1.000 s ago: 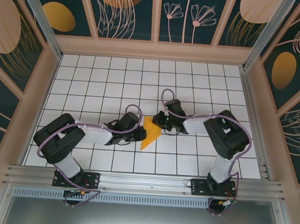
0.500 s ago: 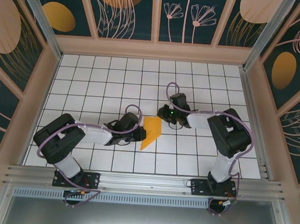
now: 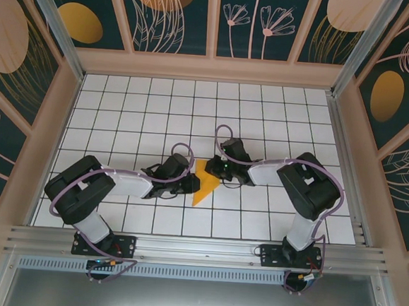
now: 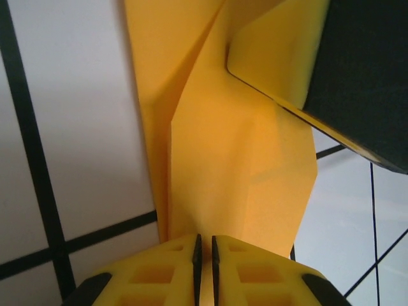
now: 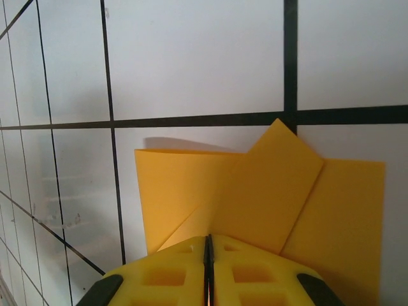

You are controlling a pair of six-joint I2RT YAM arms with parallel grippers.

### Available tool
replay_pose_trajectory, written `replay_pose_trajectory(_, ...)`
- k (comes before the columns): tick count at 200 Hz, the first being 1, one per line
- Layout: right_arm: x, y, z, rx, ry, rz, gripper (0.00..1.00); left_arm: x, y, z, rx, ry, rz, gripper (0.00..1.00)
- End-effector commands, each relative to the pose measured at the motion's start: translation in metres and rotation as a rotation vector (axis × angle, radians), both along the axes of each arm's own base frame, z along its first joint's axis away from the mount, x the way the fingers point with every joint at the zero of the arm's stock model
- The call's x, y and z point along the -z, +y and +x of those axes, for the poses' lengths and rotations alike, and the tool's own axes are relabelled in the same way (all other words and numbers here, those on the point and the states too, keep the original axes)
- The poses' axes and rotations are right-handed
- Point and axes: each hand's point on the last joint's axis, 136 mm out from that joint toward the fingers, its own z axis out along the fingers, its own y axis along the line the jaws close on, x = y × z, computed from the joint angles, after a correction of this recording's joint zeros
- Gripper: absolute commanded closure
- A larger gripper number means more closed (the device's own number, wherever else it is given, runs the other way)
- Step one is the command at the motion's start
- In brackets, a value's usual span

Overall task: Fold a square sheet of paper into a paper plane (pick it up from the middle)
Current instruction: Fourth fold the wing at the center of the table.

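From above, the L gripper [image 3: 190, 185] sits low on the white table [image 3: 122, 118] w/ black grid lines, right at the L edge of the paper [image 3: 206, 185]. The paper is orange-yellow & folded into a pointy wedge. It lies flat near the middle of the table, btwn the 2 grippers, w/ its tip aimed at the near edge. In the L wrist cam, the L gripper [image 4: 204, 245] has its yellow fingers squeezed almost together, w/ just a thin slit left. They touch the near end of the paper [image 4: 236, 159]; can't tell if any paper is caught in the slit. The paper there shows long creases & 1 layer on top of another. At the top R of that view, 1 of the R gripper's fingers [image 4: 280, 44] rests on the paper. From above, the R gripper [image 3: 219, 172] is at the far R corner of the paper, touching it. In the R wrist cam, the R gripper [image 5: 208, 248] is clenched tight, no gap, tips down on the paper [image 5: 255, 185]. A flap is folded slantwise across the top, its corner poking just past the far edge by a black grid line.
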Motion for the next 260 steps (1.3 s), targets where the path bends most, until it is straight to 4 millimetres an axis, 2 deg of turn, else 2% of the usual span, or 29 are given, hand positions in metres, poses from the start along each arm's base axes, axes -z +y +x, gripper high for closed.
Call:
replay_pose_trajectory(1,0.024,-0.012,-0.009,0.012,0.038,-0.065,0.90,-0.010,0.001,-0.011,0.022,0.049,0.001,0.82)
replay_pose_trajectory(32,0.028,-0.015,-0.012,0.014,0.045,-0.074,0.90,-0.050,-0.011,-0.003,0.042,-0.016,-0.075,0.81)
replay_pose_trajectory(62,0.028,-0.016,-0.011,0.021,0.040,-0.081,0.90,-0.059,-0.026,-0.009,0.098,-0.004,-0.157,0.88)
replay_pose_trajectory(84,0.028,-0.017,-0.012,0.021,0.041,-0.084,0.90,-0.045,-0.033,-0.009,0.106,0.044,-0.161,0.94)
replay_pose_trajectory(114,0.028,-0.017,-0.012,0.019,0.040,-0.085,0.90,-0.024,-0.032,-0.006,0.086,0.070,-0.119,0.95)
replay_pose_trajectory(138,0.030,-0.019,-0.012,0.021,0.045,-0.097,0.90,-0.009,-0.030,-0.013,0.102,0.113,-0.104,0.95)
replay_pose_trajectory(170,0.033,-0.023,-0.012,0.029,0.047,-0.117,0.90,0.008,-0.010,-0.035,0.099,0.165,-0.070,0.94)
replay_pose_trajectory(189,0.034,-0.025,-0.012,0.033,0.046,-0.125,0.90,0.014,-0.003,-0.058,0.155,0.223,-0.087,0.93)
replay_pose_trajectory(205,0.036,-0.026,-0.012,0.034,0.049,-0.130,0.90,0.025,0.011,-0.074,0.172,0.269,-0.034,0.95)
replay_pose_trajectory(260,0.037,-0.029,-0.011,0.038,0.053,-0.138,0.90,0.032,0.036,-0.109,0.209,0.325,0.023,0.91)
